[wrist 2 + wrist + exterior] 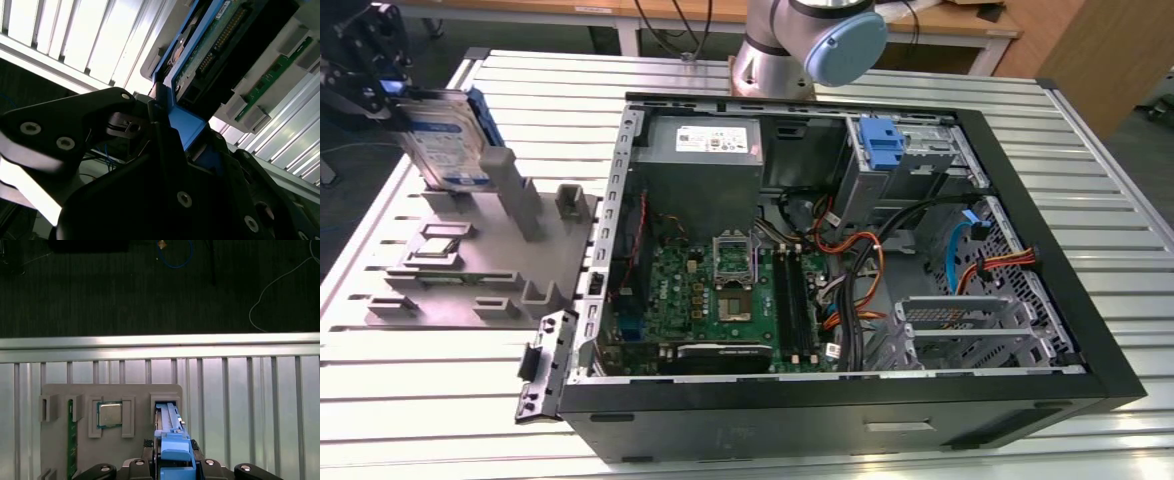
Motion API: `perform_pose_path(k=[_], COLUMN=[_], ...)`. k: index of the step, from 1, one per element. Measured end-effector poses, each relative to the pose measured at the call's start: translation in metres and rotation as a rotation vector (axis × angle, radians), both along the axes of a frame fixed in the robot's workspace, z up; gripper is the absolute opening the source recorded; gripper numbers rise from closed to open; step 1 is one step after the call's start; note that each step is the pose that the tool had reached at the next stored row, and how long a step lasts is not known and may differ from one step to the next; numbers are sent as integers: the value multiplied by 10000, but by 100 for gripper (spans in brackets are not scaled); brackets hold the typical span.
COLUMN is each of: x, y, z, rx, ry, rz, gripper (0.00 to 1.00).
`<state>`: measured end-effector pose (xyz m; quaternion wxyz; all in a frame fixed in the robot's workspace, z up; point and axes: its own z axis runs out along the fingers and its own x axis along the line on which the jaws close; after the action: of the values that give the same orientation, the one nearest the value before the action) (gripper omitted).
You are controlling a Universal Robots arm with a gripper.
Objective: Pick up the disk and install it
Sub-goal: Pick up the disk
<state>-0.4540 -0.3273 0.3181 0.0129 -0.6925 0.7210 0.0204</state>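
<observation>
My tool (390,95) is clamped narrow on the disk (443,140), black fingers (100,117) pinching the blue plastic frame around it. The disk is a flat grey metal slab with a blue-and-white label. It's standing on edge at the exterior view's left, right at a slot in the grey plastic holder (467,265). I can't tell if its lower edge sits in the slot or hangs just above it.

In the second wrist view the disk's underside (210,55) shows a green circuit board with a row of connector pins. The frame looks smooth and chunky.

The holder is matte and blocky, with a square shiny processor chip (109,415) and a thin green memory stick (71,437) in its other pockets. It sits on the ribbed aluminium desk (440,380). Just beside it lies the open black computer case (1067,330), full of boards and wires.
</observation>
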Motion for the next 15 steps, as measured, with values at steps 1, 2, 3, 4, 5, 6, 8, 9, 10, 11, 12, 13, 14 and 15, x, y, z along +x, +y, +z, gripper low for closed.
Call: perform_pose_path(k=[1,2,3,4,5,6,8,9,10,11,12,13,14,15], x=[0,0,0,0,0,0,0,0,0,1,1,1,1,1], y=[0,0,0,0,0,0,0,0,0,0,0,0,0,0], z=[6,9,12,13,15,19,21,22,26,29,29,30,35,40], rx=[0,1,1,2,2,0,1,2,1,1,1,1,0,-1], ry=[1,-1,-2,-4,-4,-1,-3,-3,-2,-1,-2,-3,0,2], rz=[0,0,0,0,0,0,-1,0,0,0,-1,-1,0,0], gripper=[37,37,37,37,37,37,37,37,37,37,37,37,37,37])
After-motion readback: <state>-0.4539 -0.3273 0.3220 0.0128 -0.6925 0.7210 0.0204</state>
